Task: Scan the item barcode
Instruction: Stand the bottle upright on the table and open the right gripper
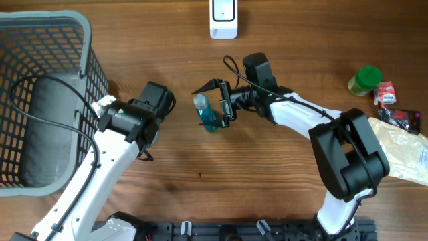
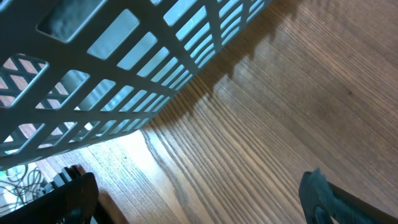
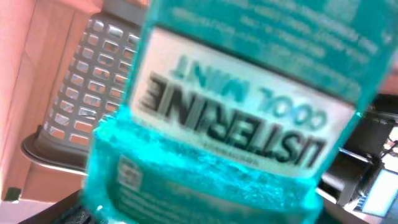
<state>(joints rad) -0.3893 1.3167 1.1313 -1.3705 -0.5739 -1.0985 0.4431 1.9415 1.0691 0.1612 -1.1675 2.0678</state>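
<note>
Wooden surface; right tool spread astride Listerine bottle, left tool spread, idle. Grasp step, likely; next: clamp, lift toward far scanner.

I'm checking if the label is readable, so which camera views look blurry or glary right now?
Right wrist view: the mouthwash bottle fills the frame, blurred, its label upside down yet legible. Left wrist view: basket slightly soft, a bright glare patch on the table beside it. Overhead view: sharp, evenly lit.
</note>
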